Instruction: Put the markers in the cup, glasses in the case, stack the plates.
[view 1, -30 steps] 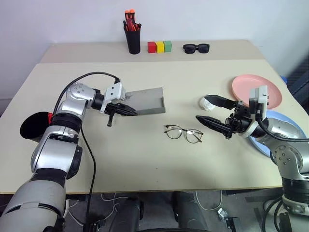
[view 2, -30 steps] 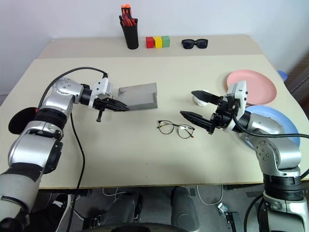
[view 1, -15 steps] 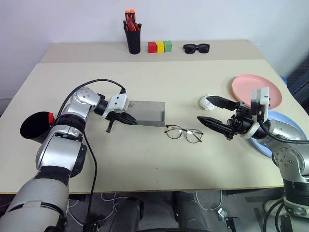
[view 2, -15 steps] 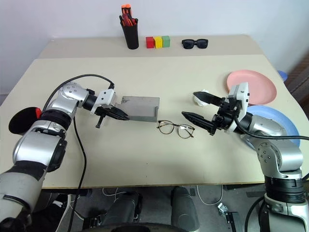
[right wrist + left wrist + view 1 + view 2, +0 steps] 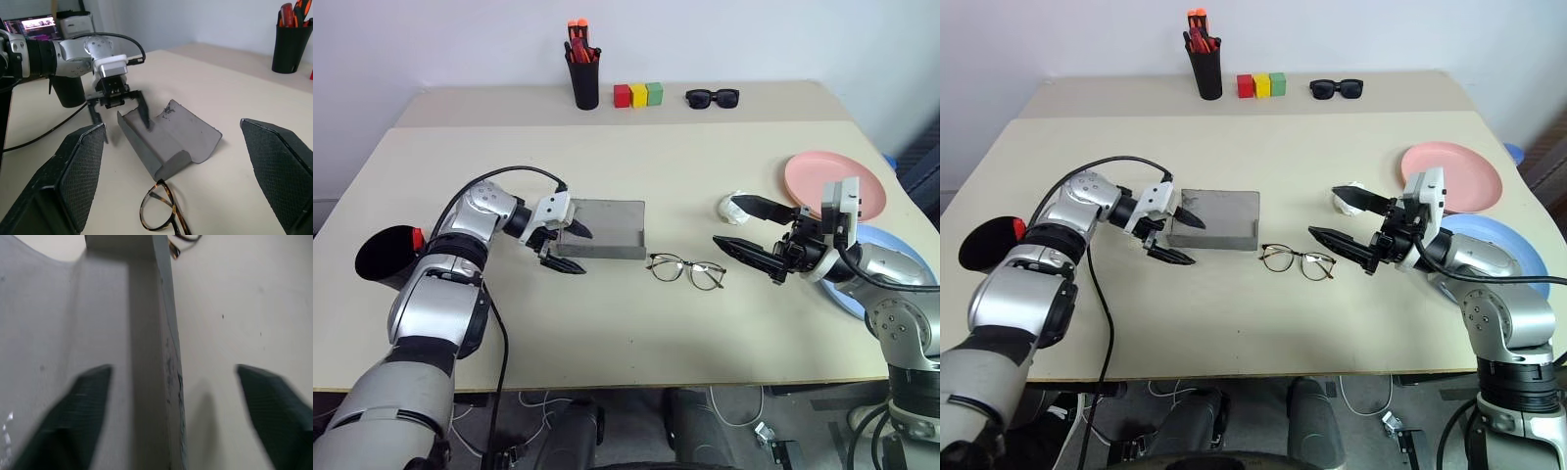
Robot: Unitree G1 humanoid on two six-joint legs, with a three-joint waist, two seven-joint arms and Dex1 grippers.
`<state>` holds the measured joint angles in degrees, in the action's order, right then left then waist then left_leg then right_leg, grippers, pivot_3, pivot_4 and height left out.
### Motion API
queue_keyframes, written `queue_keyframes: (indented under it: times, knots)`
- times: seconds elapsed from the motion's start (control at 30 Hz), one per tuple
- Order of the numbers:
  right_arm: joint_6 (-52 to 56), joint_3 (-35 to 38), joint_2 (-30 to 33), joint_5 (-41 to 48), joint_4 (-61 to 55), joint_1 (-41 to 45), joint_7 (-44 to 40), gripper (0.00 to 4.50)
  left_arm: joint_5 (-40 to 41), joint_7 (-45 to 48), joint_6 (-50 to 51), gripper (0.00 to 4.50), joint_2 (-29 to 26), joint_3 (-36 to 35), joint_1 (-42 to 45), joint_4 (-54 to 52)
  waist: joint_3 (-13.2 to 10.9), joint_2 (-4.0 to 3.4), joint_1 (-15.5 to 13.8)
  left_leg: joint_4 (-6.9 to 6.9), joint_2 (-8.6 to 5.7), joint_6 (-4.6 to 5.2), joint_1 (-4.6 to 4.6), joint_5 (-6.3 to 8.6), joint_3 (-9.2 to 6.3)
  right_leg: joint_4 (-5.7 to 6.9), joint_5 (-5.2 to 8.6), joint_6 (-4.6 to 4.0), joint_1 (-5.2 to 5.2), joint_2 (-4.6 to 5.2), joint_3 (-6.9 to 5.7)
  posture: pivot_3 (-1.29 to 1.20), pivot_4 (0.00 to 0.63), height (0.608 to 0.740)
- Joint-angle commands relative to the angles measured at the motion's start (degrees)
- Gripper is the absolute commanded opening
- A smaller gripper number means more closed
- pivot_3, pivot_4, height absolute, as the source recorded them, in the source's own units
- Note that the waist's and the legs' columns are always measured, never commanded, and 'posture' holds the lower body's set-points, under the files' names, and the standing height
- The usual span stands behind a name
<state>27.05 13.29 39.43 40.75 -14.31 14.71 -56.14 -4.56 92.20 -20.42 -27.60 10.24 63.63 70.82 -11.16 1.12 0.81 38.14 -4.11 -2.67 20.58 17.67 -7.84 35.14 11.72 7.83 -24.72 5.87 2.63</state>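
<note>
The grey case (image 5: 602, 228) lies open on the table. My left gripper (image 5: 573, 249) is open, its fingers straddling the case's front wall; the left wrist view has the case wall (image 5: 156, 357) between them. The wire-framed glasses (image 5: 685, 271) lie just right of the case. My right gripper (image 5: 722, 219) hovers open beyond the glasses, which also show in the right wrist view (image 5: 159, 215). The black cup (image 5: 382, 257) stands at far left with a red-orange marker (image 5: 415, 238) at its rim. A pink plate (image 5: 832, 181) and a blue plate (image 5: 901, 264) lie at right, the blue one partly under my right arm.
At the back stand a narrow black pen holder (image 5: 582, 78) with orange-capped pens, three coloured blocks (image 5: 637, 94) and black sunglasses (image 5: 711, 97). A small crumpled white thing (image 5: 732, 208) lies by my right gripper's upper finger.
My left gripper has opened and let go of the case's edge. The case, tilted up a second ago, has come down and now lies flat. The right arm has kept still.
</note>
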Motion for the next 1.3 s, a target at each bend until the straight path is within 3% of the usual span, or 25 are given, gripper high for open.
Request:
queue_keyframes:
  times: [0.03,0.23,0.37,0.57,0.8,1.07,1.17,1.3]
  knots:
    - [0.23,-1.37,1.47,-1.48,-2.73,1.34,0.64,4.50,5.46,-0.17,4.61,4.48,-0.14,-5.54,4.62,-2.66,-0.01,0.02,0.01,0.01,0.00,0.00,0.01,0.00,-0.01,0.00,0.00,0.00,0.00,0.00,0.00,0.00,0.150,0.740]
    - [5.87,-5.54,2.41,-5.56,-4.40,5.96,8.04,4.50,11.69,-0.35,14.72,4.48,-2.93,-11.65,6.07,-8.72,-0.01,0.01,0.60,0.00,0.02,0.02,-0.04,0.01,0.00,0.04,0.00,0.00,-0.03,0.00,0.00,0.00,0.150,0.740]
    - [9.17,-11.50,5.51,-9.29,-7.31,7.93,7.39,4.50,15.31,0.30,26.17,4.48,-6.15,-11.48,3.54,-16.73,-0.01,0.00,0.60,-0.01,0.03,0.02,0.00,0.01,0.00,0.09,0.00,0.00,-0.10,-0.01,0.00,0.00,0.150,0.740]
    - [12.34,-21.45,8.68,-17.24,-6.14,11.50,6.72,4.50,19.13,-1.83,34.71,4.48,-8.46,-13.54,-2.50,-29.82,-0.01,0.00,0.15,0.04,0.02,0.01,0.06,0.00,-0.01,0.09,0.00,0.01,-0.12,-0.02,0.01,0.00,0.150,0.740]
    - [15.63,-25.57,7.43,-20.90,-0.08,16.44,6.02,4.50,21.26,-4.42,36.78,4.48,-10.91,-12.97,-14.55,-45.14,-0.01,0.00,0.19,0.03,0.03,0.00,0.08,0.00,-0.02,0.07,0.00,-0.01,-0.15,0.00,0.01,0.00,0.150,0.740]
    - [11.79,-29.83,7.20,-27.47,4.75,15.76,4.50,4.50,22.83,-8.70,37.98,4.48,-11.01,-13.34,-19.21,-49.26,-0.01,0.00,0.03,0.04,0.02,-0.01,0.15,0.00,-0.01,0.06,-0.01,-0.01,-0.21,0.01,0.01,0.00,0.150,0.740]
    - [11.90,-29.57,6.61,-28.10,4.96,16.12,4.15,3.62,23.30,-9.98,37.70,4.50,-10.98,-13.29,-19.60,-49.93,-0.01,0.00,0.05,0.04,0.02,-0.01,0.17,-0.01,-0.01,0.06,-0.01,-0.02,-0.23,0.01,0.01,0.00,0.150,0.740]
    - [12.31,-29.00,5.87,-28.33,4.79,16.55,3.64,1.58,23.64,-10.31,37.56,4.50,-11.27,-13.04,-19.71,-50.02,-0.01,0.00,0.19,0.03,0.03,-0.01,0.17,0.00,-0.01,0.07,-0.01,-0.02,-0.25,0.01,0.01,0.00,0.150,0.740]
